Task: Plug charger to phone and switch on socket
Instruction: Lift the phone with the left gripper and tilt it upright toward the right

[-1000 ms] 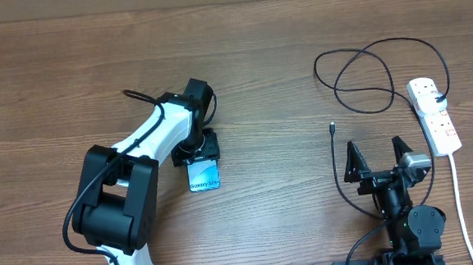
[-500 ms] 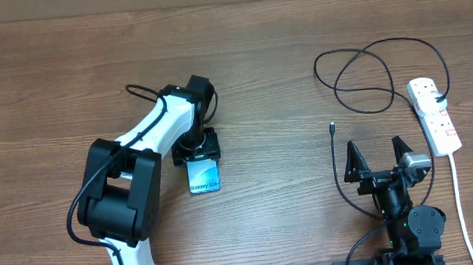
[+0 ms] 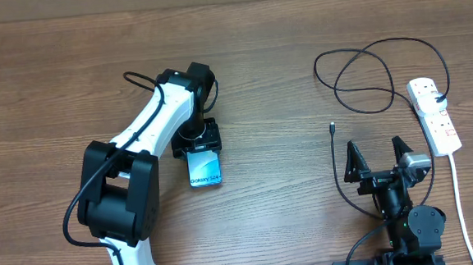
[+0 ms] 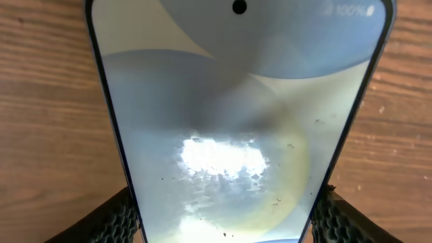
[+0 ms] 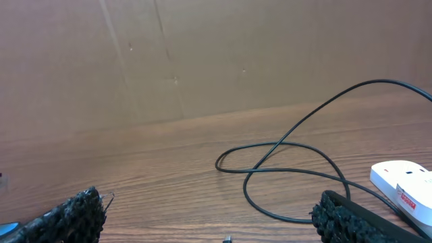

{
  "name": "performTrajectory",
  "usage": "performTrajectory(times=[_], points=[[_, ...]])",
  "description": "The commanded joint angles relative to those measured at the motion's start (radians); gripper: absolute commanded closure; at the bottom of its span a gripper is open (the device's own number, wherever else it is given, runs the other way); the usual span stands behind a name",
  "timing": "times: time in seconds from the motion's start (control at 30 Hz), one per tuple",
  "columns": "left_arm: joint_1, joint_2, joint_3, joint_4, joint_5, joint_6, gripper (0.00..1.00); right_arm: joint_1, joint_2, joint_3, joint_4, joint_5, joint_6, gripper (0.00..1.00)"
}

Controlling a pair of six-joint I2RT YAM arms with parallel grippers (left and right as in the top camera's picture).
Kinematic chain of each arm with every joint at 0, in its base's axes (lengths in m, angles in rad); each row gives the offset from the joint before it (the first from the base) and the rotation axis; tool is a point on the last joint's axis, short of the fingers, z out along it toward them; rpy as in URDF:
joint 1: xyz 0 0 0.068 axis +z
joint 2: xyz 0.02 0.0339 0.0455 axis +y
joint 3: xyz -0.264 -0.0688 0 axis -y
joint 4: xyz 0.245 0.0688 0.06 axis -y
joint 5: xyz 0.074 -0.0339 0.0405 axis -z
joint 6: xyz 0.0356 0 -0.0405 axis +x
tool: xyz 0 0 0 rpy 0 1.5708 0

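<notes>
The phone (image 3: 204, 168) is held just above the wooden table with its "Galaxy S24+" text at its near end. My left gripper (image 3: 197, 141) is over its far end and shut on it. In the left wrist view the phone's screen (image 4: 236, 121) fills the frame, with a finger (image 4: 121, 219) pressed against each long edge. The charger (image 3: 365, 79) lies in loose black loops at the right, its tip (image 3: 332, 127) pointing away from me. The socket (image 3: 434, 115) lies at the far right. My right gripper (image 3: 376, 150) is open and empty, just right of the tip. The right wrist view shows the cable (image 5: 297, 162) and the socket (image 5: 405, 192).
The socket's thick white cord (image 3: 458, 193) runs toward the table's near right edge. A brown cardboard wall (image 5: 202, 54) stands behind the table. Bare wood (image 3: 276, 105) lies between the phone and the charger.
My left gripper has risen slightly, and the phone has moved with it. The right arm, charger and socket have not moved.
</notes>
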Motion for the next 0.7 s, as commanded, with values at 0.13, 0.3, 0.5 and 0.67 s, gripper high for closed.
performTrajectory(times=[0.13,0.3,0.5,0.67], points=[[0.002,0.004,0.1,-0.075,0.08,0.019,0.46,0.003,-0.012,-0.011,0.005,0.009,0.006,0.0],[0.002,0.004,0.137,-0.121,0.148,0.019,0.45,0.003,-0.012,-0.011,0.005,0.009,0.006,0.0],[0.002,0.004,0.144,-0.152,0.222,0.019,0.45,0.003,-0.012,-0.011,0.005,0.009,0.006,0.0],[0.002,0.004,0.144,-0.181,0.284,0.019,0.45,0.003,-0.012,-0.011,0.005,0.009,0.006,0.0]])
